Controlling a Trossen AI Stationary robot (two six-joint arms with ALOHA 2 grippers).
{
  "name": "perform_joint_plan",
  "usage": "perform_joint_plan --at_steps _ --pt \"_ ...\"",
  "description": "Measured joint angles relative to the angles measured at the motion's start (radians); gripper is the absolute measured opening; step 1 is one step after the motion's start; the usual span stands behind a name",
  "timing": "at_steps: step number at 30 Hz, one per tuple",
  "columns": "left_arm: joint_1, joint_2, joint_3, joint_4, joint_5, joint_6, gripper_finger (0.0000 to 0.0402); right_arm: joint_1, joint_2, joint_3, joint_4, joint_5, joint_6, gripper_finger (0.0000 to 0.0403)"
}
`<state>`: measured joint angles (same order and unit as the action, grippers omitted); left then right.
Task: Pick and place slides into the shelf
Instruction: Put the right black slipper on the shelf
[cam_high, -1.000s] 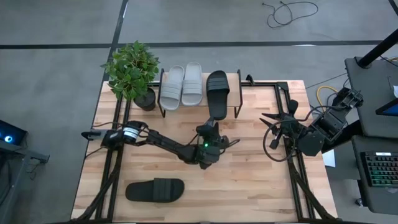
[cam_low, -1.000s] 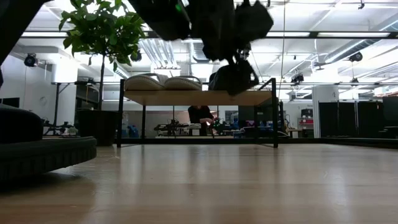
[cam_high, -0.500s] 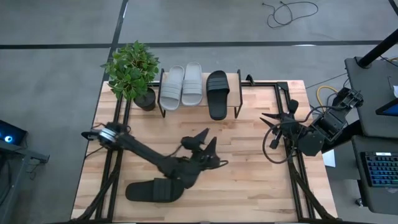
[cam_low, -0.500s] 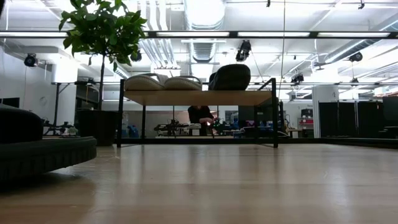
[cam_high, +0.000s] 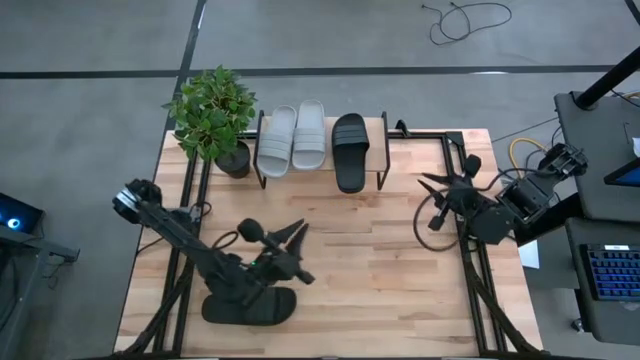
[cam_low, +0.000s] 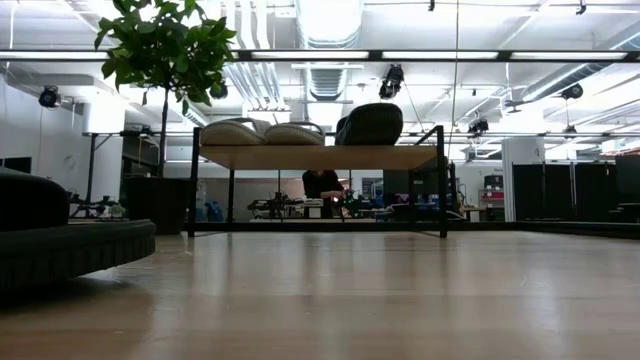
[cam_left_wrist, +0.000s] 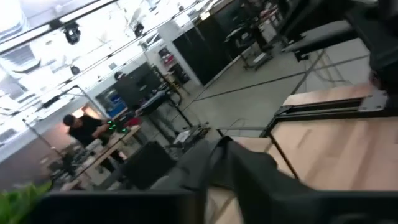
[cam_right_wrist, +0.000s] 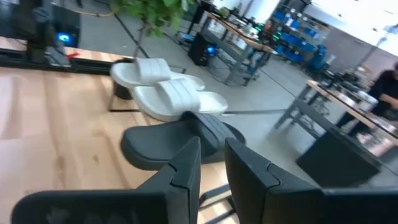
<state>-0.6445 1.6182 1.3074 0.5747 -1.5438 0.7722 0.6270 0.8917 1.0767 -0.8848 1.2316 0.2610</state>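
Observation:
The shelf (cam_high: 376, 150) stands at the table's far edge. On its top board lie two light grey slides (cam_high: 292, 138) side by side and one black slide (cam_high: 350, 150) to their right, soles down. Another black slide (cam_high: 250, 308) lies flat on the table at the near left. My left gripper (cam_high: 300, 255) hangs above the table just past that slide, touching nothing. In its wrist view the fingers (cam_left_wrist: 239, 171) look shut together. My right gripper (cam_high: 430, 200) waits at the table's right edge, a narrow gap between its fingers (cam_right_wrist: 186, 165), nothing in it.
A potted plant (cam_high: 210, 115) stands at the far left corner, against the shelf's left end. The low view shows the near black slide (cam_low: 60, 240) large at its left. The shelf has a bare strip right of the black slide. A person (cam_low: 322, 188) stands in the room behind.
My left gripper has drawn back from the black slide's near end at the shelf, risen, and swung toward the table's near left, ending just past the black slide there. The black slide stays lying on the shelf.

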Motion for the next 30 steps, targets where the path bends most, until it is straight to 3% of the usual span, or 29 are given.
perform_joint_plan --at_steps 2,7,12,15,23,30 --pt "-0.016 -0.038 -0.062 -0.002 0.007 -0.044 0.0012 -0.038 0.000 0.000 0.002 0.000 -0.004 0.0065" --pt "-0.030 -0.142 -0.180 0.004 0.101 -0.137 0.0011 -0.153 0.000 0.000 0.013 -0.043 -0.037 0.0063" --pt "-0.033 -0.235 -0.266 0.044 0.326 -0.146 0.0011 -0.307 0.006 -0.001 0.117 -0.317 -0.178 0.0045" --pt "-0.032 -0.278 -0.308 0.071 0.401 -0.147 0.0011 -0.409 0.025 -0.002 0.217 -0.470 -0.304 0.0019" --pt "-0.032 -0.347 -0.375 0.107 0.414 -0.131 0.0011 -0.716 0.116 -0.002 0.319 -0.741 -0.436 0.0009" --pt "-0.032 -0.364 -0.384 0.096 0.385 -0.128 0.0011 -0.921 0.231 -0.002 0.341 -0.796 -0.463 0.0009"
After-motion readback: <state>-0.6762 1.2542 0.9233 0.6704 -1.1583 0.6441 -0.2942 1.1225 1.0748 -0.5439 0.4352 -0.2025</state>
